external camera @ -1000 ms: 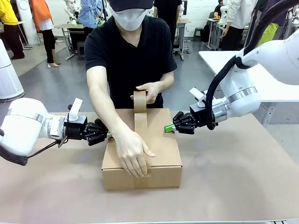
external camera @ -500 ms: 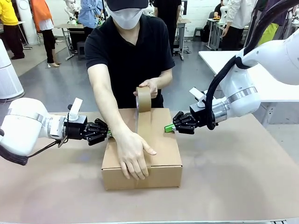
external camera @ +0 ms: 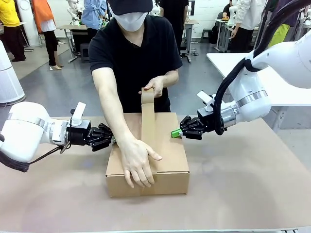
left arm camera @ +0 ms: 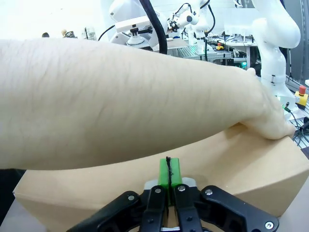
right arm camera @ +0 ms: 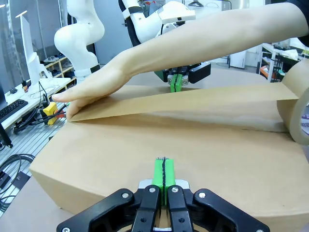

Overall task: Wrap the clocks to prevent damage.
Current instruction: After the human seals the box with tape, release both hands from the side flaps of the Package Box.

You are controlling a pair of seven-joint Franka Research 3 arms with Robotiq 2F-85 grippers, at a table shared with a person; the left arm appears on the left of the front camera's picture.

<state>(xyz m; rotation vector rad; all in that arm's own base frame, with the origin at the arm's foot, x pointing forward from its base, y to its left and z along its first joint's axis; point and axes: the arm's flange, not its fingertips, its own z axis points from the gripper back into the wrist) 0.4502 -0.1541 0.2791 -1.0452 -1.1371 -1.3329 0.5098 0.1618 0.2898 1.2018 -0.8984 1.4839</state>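
- A closed cardboard box (external camera: 148, 153) sits mid-table; the clocks are presumably inside, unseen.
- The left gripper (external camera: 111, 139) and right gripper (external camera: 174, 133) are resting on top of the box near opposite edges, jaws fully closed, nothing held.
- Tape (external camera: 147, 119) is stretched from a roll (right arm camera: 298, 108) in one hand (external camera: 154, 87), its end pinned by the other hand (external camera: 138, 162).
- If either gripper slips, the box may be shifted and the tape laid crooked or creased.
- The forearm lies just above the left gripper, so contact is risked.

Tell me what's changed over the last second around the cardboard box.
The person's far hand carried the tape roll up, keeping the strip taut. Their other hand stayed pinning the tape's end on the cardboard box. The left gripper and right gripper stayed shut on its top, near opposite edges.
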